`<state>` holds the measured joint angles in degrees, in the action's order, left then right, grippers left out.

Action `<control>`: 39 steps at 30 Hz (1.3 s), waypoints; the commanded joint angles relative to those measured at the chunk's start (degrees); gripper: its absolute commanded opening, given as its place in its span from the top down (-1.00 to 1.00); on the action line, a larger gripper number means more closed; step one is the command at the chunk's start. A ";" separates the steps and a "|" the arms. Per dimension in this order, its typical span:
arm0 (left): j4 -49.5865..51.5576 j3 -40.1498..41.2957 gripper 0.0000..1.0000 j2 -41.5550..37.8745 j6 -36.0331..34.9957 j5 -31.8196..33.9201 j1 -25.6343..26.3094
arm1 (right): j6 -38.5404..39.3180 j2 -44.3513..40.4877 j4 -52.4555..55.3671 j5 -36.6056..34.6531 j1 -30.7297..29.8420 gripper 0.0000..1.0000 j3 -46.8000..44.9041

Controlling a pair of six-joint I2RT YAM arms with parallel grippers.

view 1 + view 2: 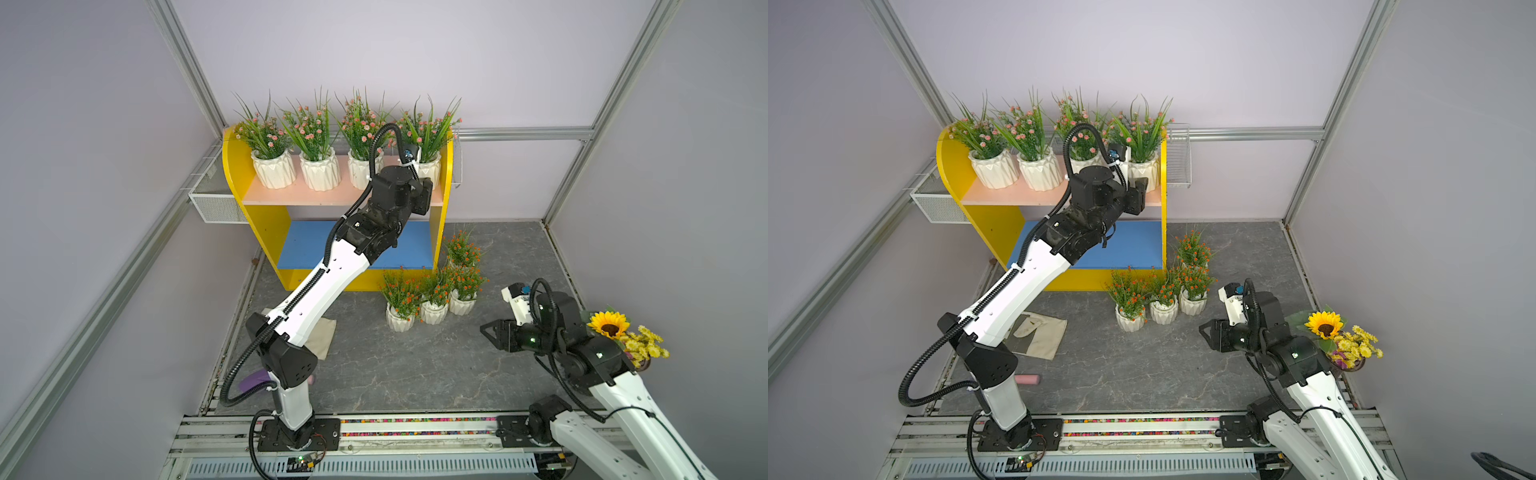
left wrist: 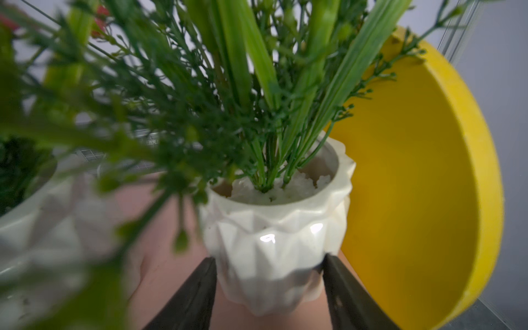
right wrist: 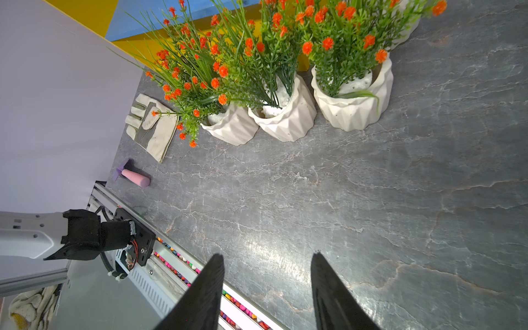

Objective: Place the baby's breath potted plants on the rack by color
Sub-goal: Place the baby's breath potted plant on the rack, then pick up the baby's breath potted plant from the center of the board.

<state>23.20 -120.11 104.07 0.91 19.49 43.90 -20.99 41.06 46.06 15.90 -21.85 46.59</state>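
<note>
The left tool [image 2: 269, 257] is letting go of the pot of a pink-blossom plant [image 2: 274, 228] at the right end of the upper board of the rack [image 2: 414, 171]. The right tool [image 3: 267, 254] is hanging half open, empty, over the surface [image 1: 415, 374], where four orange-blossom plants [image 1: 433, 312] are standing near the rack.

The left arm [image 1: 316, 286] and right arm [image 1: 619, 399] share white link shells, black joint housings, ribbed black cable conduits and tapered black pincer fingers [image 3: 205, 294].

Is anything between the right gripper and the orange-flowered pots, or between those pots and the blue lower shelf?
Only bare tabletop lies between the right gripper and the orange-flowered pots. The left arm, stretched to the upper shelf, crosses the front of the blue lower shelf.
</note>
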 commanded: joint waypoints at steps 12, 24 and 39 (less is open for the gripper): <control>-5.06 15.88 -0.33 -13.77 -0.27 -1.13 0.92 | -0.06 0.83 -1.35 -0.44 0.16 -0.04 -0.76; -11.63 42.91 -0.33 -31.69 1.80 -1.75 1.36 | -1.71 5.67 -7.44 -2.31 -2.82 0.01 -3.82; -18.49 74.37 -0.33 -46.11 8.58 -4.47 1.36 | -8.95 19.28 -24.55 -12.45 -18.53 0.08 -7.33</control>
<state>7.35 -48.62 59.66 6.66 16.19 45.04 -27.27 58.02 26.85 7.22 -38.04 39.53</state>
